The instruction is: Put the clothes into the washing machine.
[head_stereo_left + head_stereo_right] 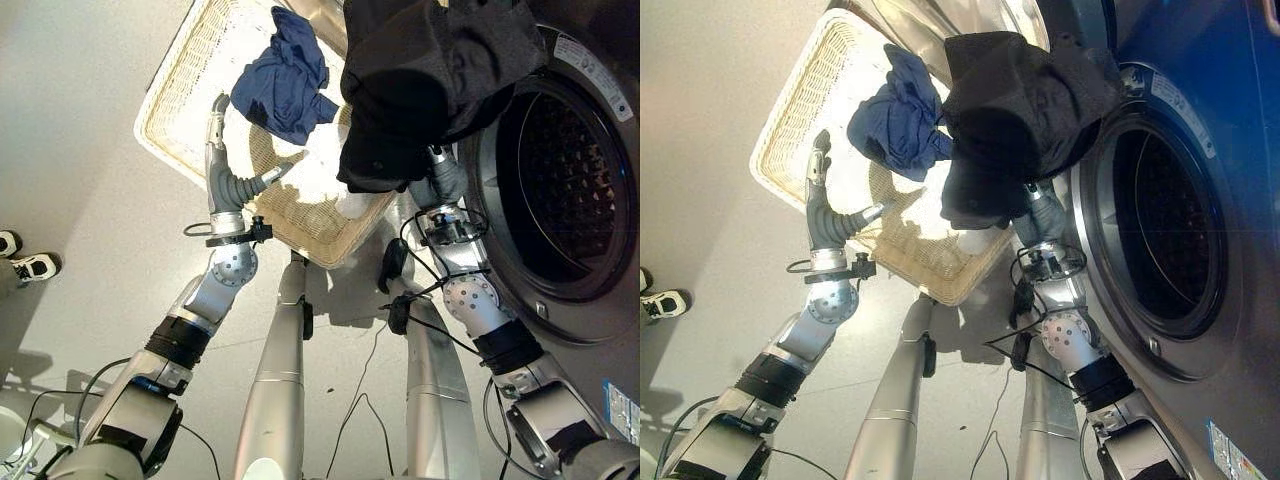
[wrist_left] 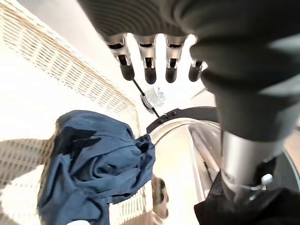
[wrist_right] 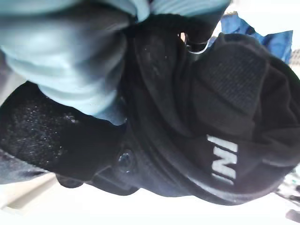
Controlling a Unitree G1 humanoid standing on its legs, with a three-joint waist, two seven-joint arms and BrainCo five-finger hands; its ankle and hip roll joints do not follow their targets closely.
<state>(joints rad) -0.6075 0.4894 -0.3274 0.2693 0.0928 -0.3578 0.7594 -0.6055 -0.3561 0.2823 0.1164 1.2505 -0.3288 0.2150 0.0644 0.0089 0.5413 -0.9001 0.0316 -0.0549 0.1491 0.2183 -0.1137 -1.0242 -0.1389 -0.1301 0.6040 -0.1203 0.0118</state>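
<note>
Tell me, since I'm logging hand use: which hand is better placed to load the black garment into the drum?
The right hand: the black garment is draped over it beside the washing machine's open drum. The left hand hangs open over the basket.

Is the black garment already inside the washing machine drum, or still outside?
Outside: the black garment hangs bunched over the right hand, before the open drum.

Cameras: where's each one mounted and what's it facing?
Left eye view: head, looking down; woven cream laundry basket, crumpled navy-blue garment, open front-loader drum, left hand.
Right eye view: head, same scene; bulky black garment covers the right hand.
Left wrist view: left wrist, along straight fingers at the navy garment.
Right wrist view: right wrist, pressed against the black garment.
Shared: both wrist views show both garments.
</note>
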